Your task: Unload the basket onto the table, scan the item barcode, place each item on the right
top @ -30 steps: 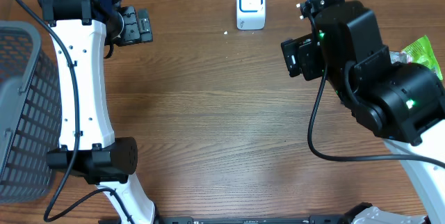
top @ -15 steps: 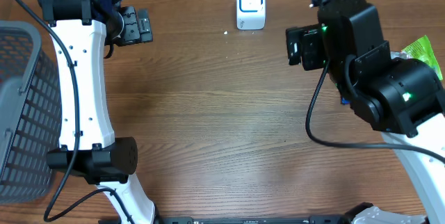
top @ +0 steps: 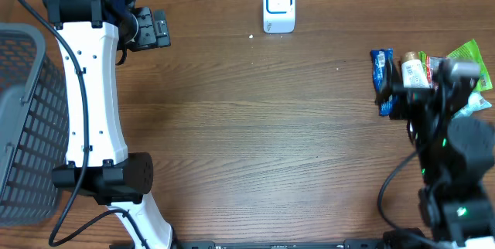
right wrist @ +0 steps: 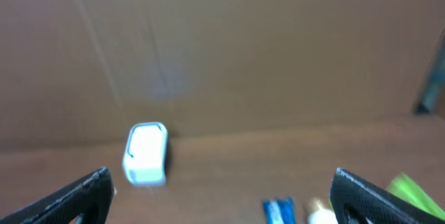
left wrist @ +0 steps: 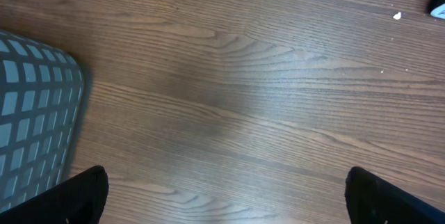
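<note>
The white barcode scanner (top: pixel 278 5) stands at the back middle of the table; it also shows, blurred, in the right wrist view (right wrist: pixel 146 153). Packaged items lie in a cluster at the right: a blue packet (top: pixel 380 75), a small tube (top: pixel 414 71) and a green packet (top: pixel 468 57). My right gripper (top: pixel 433 98) is raised at the near side of that cluster and faces the back wall. It is open and empty (right wrist: pixel 226 203), with the blue packet (right wrist: pixel 278 211) low between its fingers. My left gripper (top: pixel 162 29) hovers at the back left, open and empty (left wrist: pixel 226 203).
A grey mesh basket (top: pixel 19 125) fills the left edge of the table and shows in the left wrist view (left wrist: pixel 35 113). A small white speck (top: pixel 251 36) lies in front of the scanner. Bare wood spans the middle.
My right arm has swung away from the scanner's right side toward the front right, uncovering the items. Its gripper stayed open. The left arm has not moved.
</note>
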